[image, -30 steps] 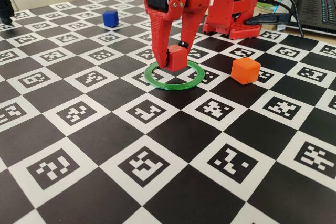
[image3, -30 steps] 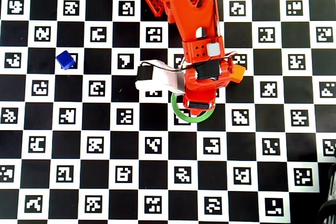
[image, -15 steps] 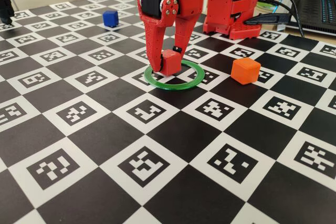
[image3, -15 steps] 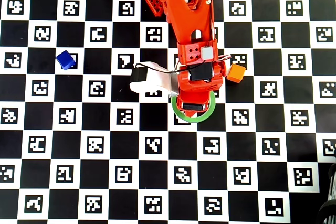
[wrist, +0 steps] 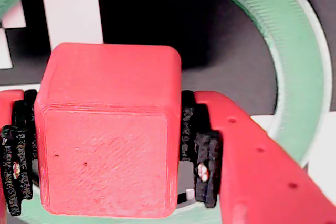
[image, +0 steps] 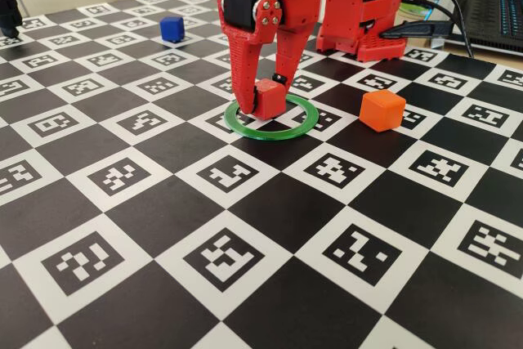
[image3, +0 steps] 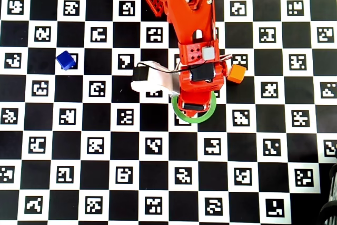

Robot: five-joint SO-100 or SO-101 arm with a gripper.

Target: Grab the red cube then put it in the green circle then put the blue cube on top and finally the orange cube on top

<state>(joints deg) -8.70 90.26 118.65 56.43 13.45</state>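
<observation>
Clamped between the two fingers of the hand [image: 265,97], the red cube [image: 269,98] is held low inside the green ring [image: 292,131], toward its left side in the fixed view. The orange cube [image: 382,109] is seen right of the ring, the blue cube [image: 172,29] well apart on the bench [image: 245,259].

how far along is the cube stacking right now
Nothing is finished yet. In hand: the gripper holds the red cube low inside the green circle, not released. Left: the blue cube and the orange cube sit unstacked on the board.
</observation>
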